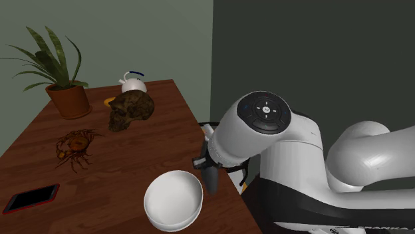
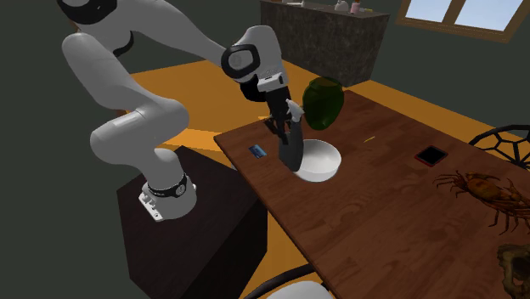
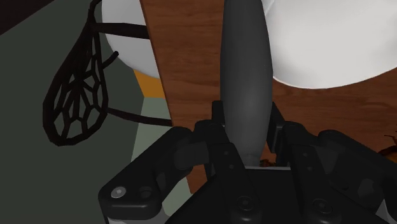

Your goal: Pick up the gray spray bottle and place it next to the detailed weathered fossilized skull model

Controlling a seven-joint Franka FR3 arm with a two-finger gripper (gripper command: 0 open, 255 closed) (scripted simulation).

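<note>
We have a brown table point(image 1: 133, 169) with the white arm point(image 1: 286, 143) reaching over its near right edge in the shoulder view. Far left on it stands a potted plant point(image 1: 63, 83). A white bowl point(image 1: 173, 199) sits at the near edge, and the brown skull point(image 1: 131, 110) sits far along the table, well apart from the bowl. An orange crab point(image 1: 74, 147) lies left of the skull and nearer, and a phone point(image 1: 30, 198) lies near left.

The gray bottle point(image 3: 245, 76) hangs just beside the bowl's right rim at the table edge, tilted, its body pointing away from the hand. The gripper point(image 3: 247, 137) has it, with the fingers point(image 3: 278, 130) clamped on the narrow end from both sides. We cannot tell if its bottom end clears the wood.

We judge the grasp done, so this is the lift or the start of the carry, with placing not yet done. The next move needs a rise clear of the bowl rim. Then comes a long carry far and left toward the skull. Finally the bottle goes down on bare wood beside the skull, clear of the crab.
</note>
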